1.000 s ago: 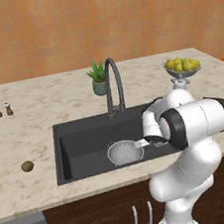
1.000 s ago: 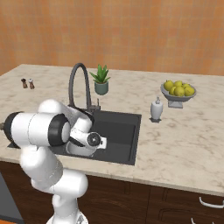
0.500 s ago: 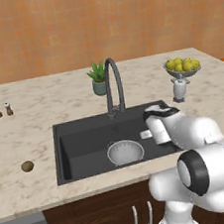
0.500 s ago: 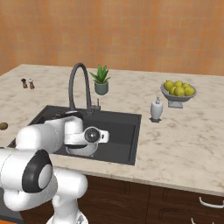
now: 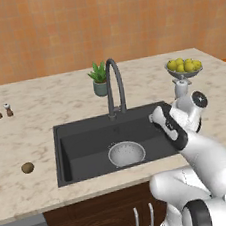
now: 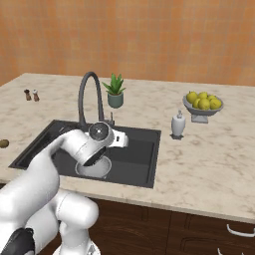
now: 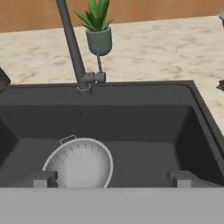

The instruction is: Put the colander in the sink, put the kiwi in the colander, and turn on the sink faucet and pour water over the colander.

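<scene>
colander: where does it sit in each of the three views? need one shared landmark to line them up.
Left base view: colander on the sink floor, just below picture centre.
Right base view: at lower left of centre, partly behind the arm, its rim showing.
Hand view: lower left, between the two finger tips.
Shared landmark: the sink faucet, whose base stands at the basin's back edge behind the colander.

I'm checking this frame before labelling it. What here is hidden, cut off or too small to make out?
- Colander: right base view, partly behind the arm.
- Sink drain: colander sits over it.
- Kiwi: left base view, too small for detail; right base view cuts it at the left edge.
- Two small shakers: too small to tell apart.
- Sink faucet: hand view crops its arch.
- Hand: open; fingers mostly cropped.
</scene>
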